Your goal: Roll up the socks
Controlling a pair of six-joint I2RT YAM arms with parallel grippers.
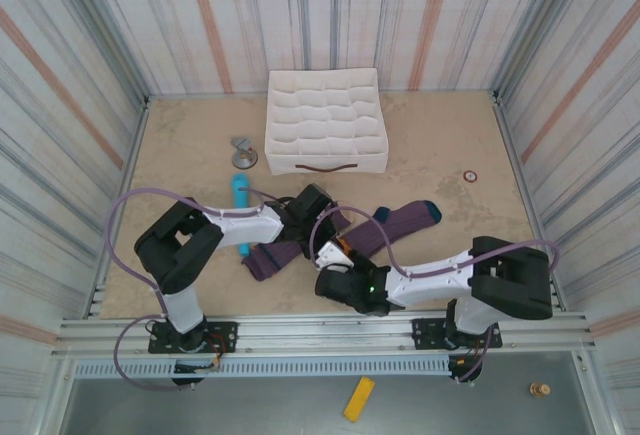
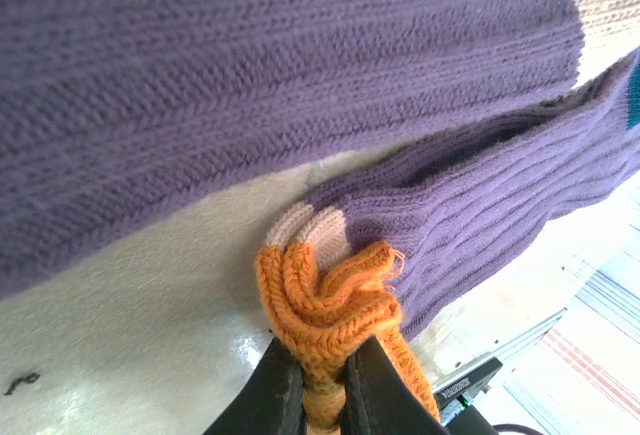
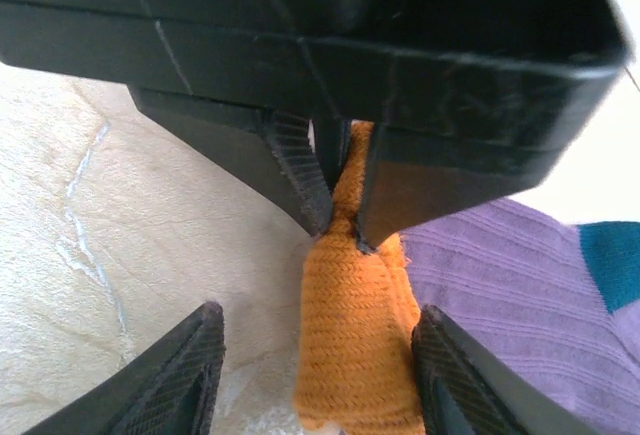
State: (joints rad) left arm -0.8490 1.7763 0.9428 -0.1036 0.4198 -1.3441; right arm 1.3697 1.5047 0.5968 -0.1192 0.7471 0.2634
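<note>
Top: socks [image 1: 400, 223] lie side by side mid-surface, toward the near edge. Left gripper [image 1: 320, 220] and right gripper [image 1: 332, 253] meet over them.

Left wrist: left gripper [image 2: 325, 355] is clenched on the bunched orange cuff [image 2: 330, 300].

Right wrist: right gripper [image 3: 318, 310] is released. Its jaws straddle that cuff [image 3: 350, 365] and don't look to be pinching it.

Handling, my read: light, soft, floppy knit, grippy and not fragile. Best hold is the doubled cuff edge, where the thick ribbing gives bite.
</note>
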